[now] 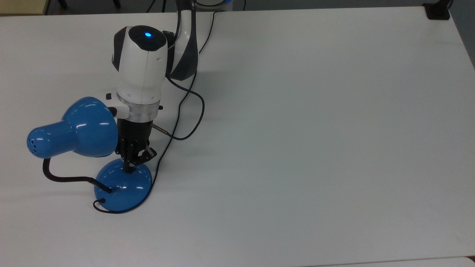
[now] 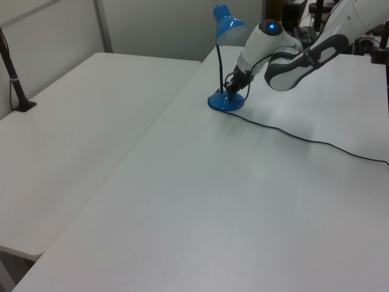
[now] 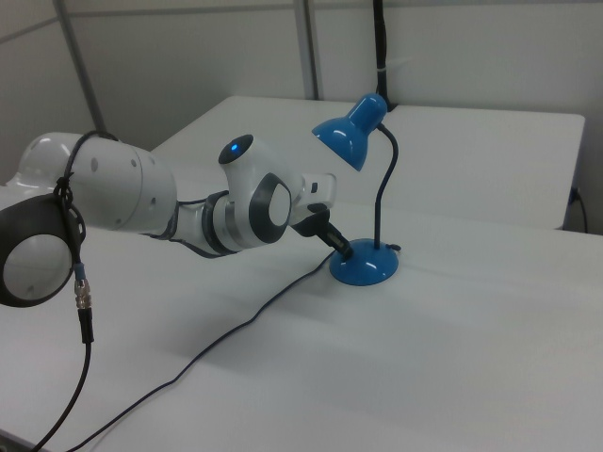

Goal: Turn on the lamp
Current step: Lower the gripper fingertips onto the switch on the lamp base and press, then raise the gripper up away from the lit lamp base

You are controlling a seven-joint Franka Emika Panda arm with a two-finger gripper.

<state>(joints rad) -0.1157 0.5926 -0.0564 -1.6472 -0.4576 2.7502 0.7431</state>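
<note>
The lamp stands on the white table with its glossy blue shade (image 1: pixel 76 128) tipped sideways on a black bendy neck (image 1: pixel 63 178) above the round domed base (image 1: pixel 124 189). My gripper (image 1: pixel 129 168) points down, shut, its tip resting on the top of the base and covering the switch. The left view has the gripper (image 2: pixel 233 94) at the base (image 2: pixel 226 103), under the shade (image 2: pixel 228 24). From the right view the gripper (image 3: pixel 345 249) touches the base (image 3: pixel 367 268) from the right view's left. I see no glow from the shade (image 3: pixel 350 130).
The lamp's thin black cord (image 2: pixel 304 139) trails across the table. A cable from my arm (image 1: pixel 189 122) loops beside the base. A black clamp (image 1: pixel 437 11) sits at the top view's far right corner. A second table (image 2: pixel 73 134) adjoins on the left view's left.
</note>
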